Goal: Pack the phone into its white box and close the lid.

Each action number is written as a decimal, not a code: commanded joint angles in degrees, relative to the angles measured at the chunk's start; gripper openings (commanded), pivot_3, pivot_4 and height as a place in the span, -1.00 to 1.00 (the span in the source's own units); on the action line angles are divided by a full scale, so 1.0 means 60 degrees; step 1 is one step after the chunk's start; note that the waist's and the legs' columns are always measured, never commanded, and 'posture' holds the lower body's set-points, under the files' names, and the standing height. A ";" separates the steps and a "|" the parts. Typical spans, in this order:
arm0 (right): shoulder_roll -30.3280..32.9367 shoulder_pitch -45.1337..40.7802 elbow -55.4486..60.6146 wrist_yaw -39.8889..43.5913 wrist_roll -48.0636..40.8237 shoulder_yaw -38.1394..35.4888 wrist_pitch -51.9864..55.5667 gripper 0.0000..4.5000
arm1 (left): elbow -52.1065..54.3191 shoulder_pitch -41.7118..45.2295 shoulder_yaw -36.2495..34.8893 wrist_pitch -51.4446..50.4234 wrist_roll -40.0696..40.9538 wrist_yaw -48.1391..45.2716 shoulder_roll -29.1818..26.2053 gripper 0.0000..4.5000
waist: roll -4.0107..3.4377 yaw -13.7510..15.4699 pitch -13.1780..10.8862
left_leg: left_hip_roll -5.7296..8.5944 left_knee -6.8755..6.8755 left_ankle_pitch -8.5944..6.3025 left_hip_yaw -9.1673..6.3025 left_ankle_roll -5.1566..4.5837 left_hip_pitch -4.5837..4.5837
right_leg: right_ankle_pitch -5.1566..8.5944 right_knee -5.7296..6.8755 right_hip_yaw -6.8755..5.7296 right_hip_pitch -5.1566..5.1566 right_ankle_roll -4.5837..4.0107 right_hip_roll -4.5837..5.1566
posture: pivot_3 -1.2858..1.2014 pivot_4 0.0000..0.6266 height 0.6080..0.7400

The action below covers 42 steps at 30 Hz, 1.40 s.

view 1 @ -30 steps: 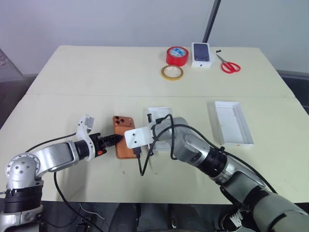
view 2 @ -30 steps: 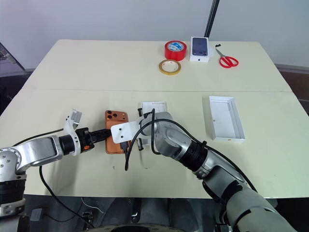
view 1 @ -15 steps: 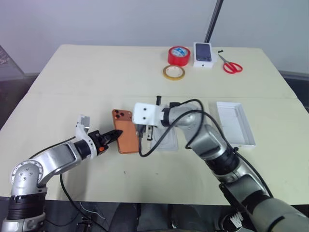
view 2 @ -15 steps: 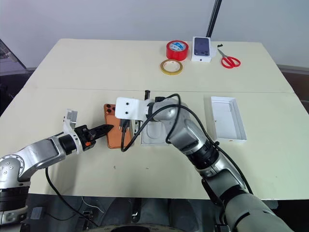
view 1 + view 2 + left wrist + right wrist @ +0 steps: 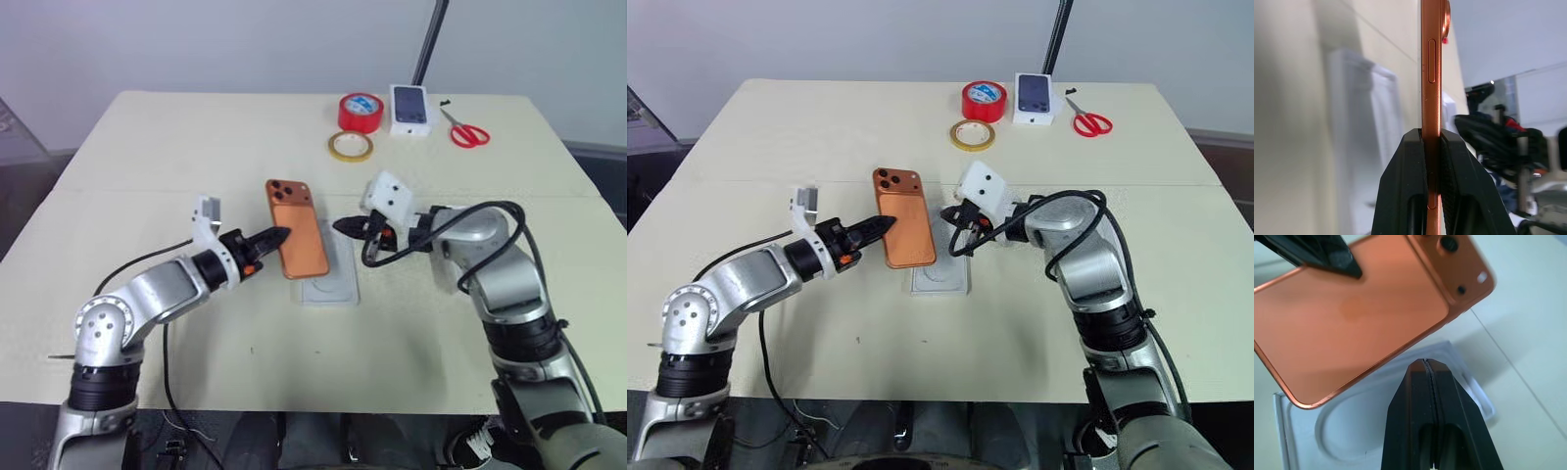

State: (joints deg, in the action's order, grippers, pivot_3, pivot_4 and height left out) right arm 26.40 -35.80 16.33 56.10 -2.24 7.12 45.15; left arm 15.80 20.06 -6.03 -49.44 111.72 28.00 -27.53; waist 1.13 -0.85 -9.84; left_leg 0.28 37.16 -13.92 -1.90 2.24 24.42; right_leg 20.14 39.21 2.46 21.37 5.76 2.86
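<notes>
The phone (image 5: 298,241) has been lifted off the table and now hangs over the white box (image 5: 329,284), pinched edgewise by the left gripper (image 5: 274,236). The right gripper (image 5: 341,226) has withdrawn, fingers pressed together, empty. Insertion can follow. Long axis runs front-to-back, camera block at the far end
</notes>
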 commanded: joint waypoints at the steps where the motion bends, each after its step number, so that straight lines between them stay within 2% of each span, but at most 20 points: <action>1: 0.0344 0.0174 0.0769 -0.0239 -0.0540 -0.0480 0.0224 -1.00 | 0.0057 0.0314 0.0128 0.0176 0.0213 -0.0051 0.0133 -0.99 | 0.0000 0.0016 0.0000 | 0.0000 0.0000 0.0000 0.0000 0.0000 0.0001 | 0.0000 0.0000 0.0000 0.0000 0.0000 0.0000 | 0.03 -0.52 0.53; 12: 0.1488 0.1066 0.1638 -0.0911 -0.1484 -0.1012 0.0676 -1.00 | -0.1056 0.1189 0.0998 -0.0051 0.0107 -0.0037 0.0593 -0.99 | 0.0004 0.0022 -0.0005 | 0.0001 0.0011 0.0001 -0.0002 0.0000 0.0001 | 0.0000 -0.0002 -0.0002 -0.0010 0.0002 -0.0003 | 0.03 -0.52 0.53; 36: 0.2319 0.1383 0.1627 -0.1708 -0.2059 -0.0741 0.0842 -1.00 | -0.2472 0.1626 0.1651 -0.1029 -0.0178 0.0574 0.0693 -0.99 | 0.0004 0.0042 -0.0006 | -0.0004 0.0013 0.0005 -0.0001 0.0008 0.0002 | 0.0000 -0.0003 0.0002 -0.0008 0.0002 -0.0010 | 0.03 -0.52 0.53; 39: 0.2337 0.1427 0.1699 -0.1764 -0.2073 -0.0696 0.0864 -1.00 | -0.2563 0.1670 0.1588 -0.1068 -0.0330 0.0505 0.0776 -0.43 | 0.0004 0.0042 -0.0006 | -0.0004 0.0014 0.0014 -0.0001 0.0023 0.0002 | 0.0000 -0.0003 0.0002 -0.0009 0.0002 -0.0009 | 0.03 -0.52 0.53; 42: 0.2362 0.1442 0.1729 -0.1812 -0.2093 -0.0641 0.0870 -1.00 | -0.2544 0.1708 0.1491 -0.1121 -0.0358 0.0427 0.0816 0.26 | 0.0005 0.0047 -0.0006 | -0.0003 0.0016 0.0015 -0.0001 0.0023 0.0002 | 0.0000 -0.0003 0.0002 -0.0010 0.0002 -0.0009 | 0.03 -0.52 0.53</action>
State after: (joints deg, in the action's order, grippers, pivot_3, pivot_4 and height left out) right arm 39.59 -27.09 24.78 45.49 -14.32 3.41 50.81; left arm -0.37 29.19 3.76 -55.84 109.21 31.51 -22.92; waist 1.16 -0.56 -9.88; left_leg 0.26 37.25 -13.82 -1.90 2.41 24.43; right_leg 20.14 39.19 2.47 21.31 5.77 2.80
